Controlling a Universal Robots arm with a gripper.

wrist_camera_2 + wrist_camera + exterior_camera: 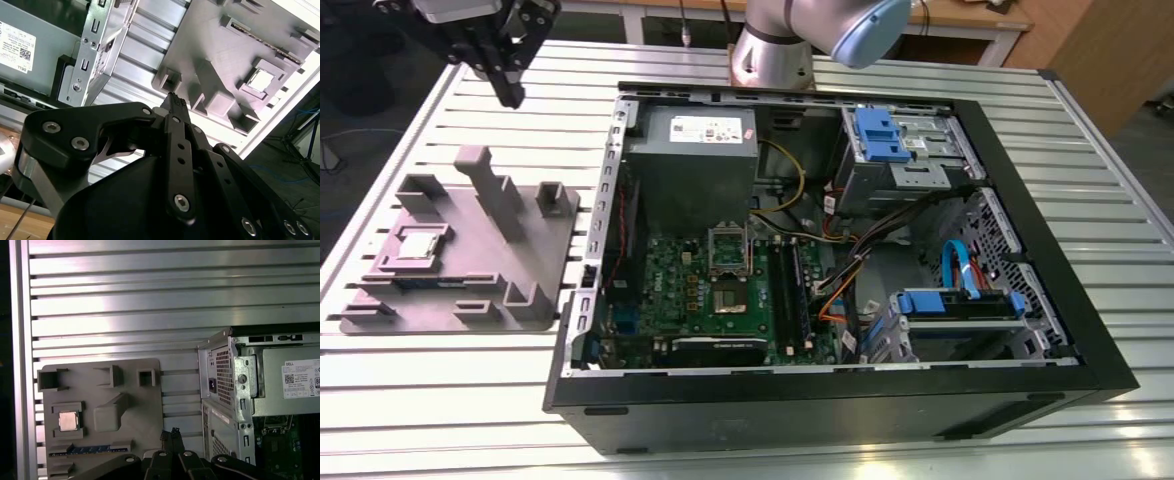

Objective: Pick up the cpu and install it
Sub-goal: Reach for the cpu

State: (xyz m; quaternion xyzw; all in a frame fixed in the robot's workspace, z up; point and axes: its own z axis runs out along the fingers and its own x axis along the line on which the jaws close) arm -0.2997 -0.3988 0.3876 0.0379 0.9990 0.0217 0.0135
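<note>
- The cpu [420, 243] was seen lying in a recess of the grey tray [520, 300] on the worktop [454, 400]; it had not been picked up.
- The pincer [511, 95] was held apart from the tray, closed and empty.
- Fitting into the motherboard [720, 295] was judged wholly undone.

A table [1121, 210] with a top of long ribbed metal slats spans the exterior view, the slats running from that view's left to its right. Bright light glares in pale bands on the slats in the first wrist view. Behind the table stands a bench [981, 38] with a wooden top and a white frame. At the exterior view's right is a brown wooden cabinet [1101, 55]. The floor [354, 120] beside the table is dark.
</note>
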